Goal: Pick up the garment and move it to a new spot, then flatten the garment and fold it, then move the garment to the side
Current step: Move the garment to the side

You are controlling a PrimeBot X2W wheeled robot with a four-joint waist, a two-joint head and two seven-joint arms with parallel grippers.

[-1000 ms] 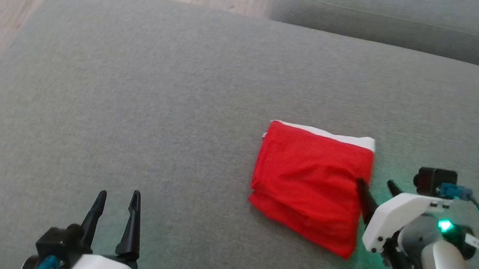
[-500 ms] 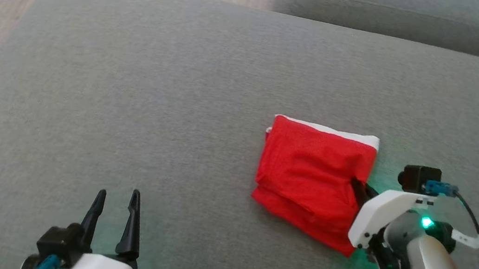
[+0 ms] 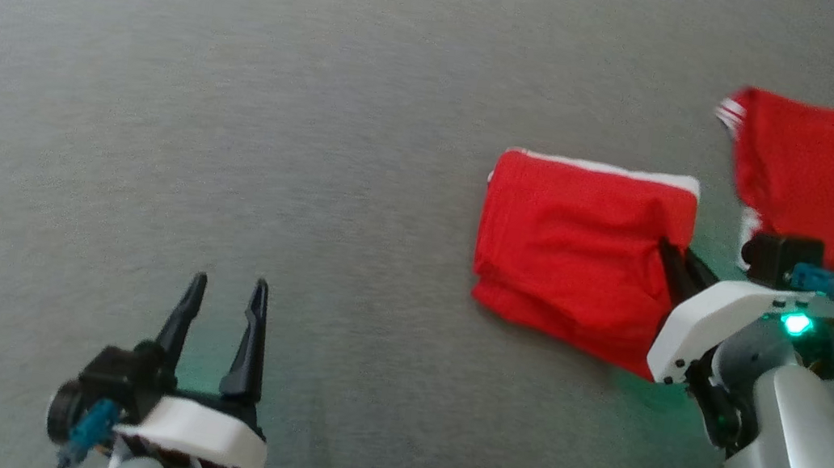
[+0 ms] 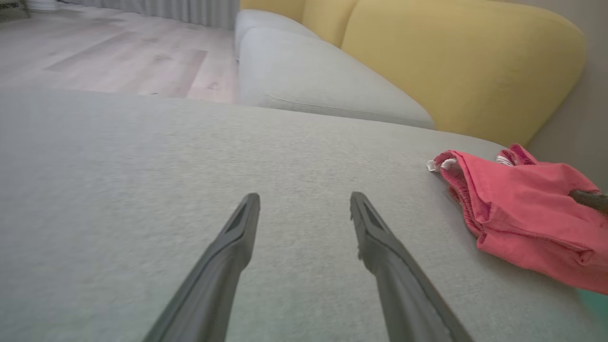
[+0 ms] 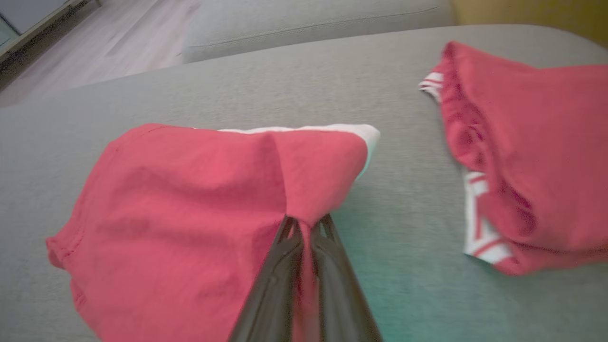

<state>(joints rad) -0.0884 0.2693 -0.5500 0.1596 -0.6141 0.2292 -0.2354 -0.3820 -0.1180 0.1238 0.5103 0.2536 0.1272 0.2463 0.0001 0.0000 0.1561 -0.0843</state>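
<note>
The right jaws have just closed on the right edge of the folded red garment [image 5: 190, 199], where a second ago they stood apart at that same edge. A tuck of cloth is now pinched up between them. The garment lies right of centre on the grey cushion [image 3: 237, 119], with a white band [image 3: 606, 167] along its far edge. Folding looks done, and the move to the side seems to be starting. A second red garment [image 3: 833, 178] lies just beyond, far right. The left jaws stand apart over bare cushion, near left, well clear.
</note>
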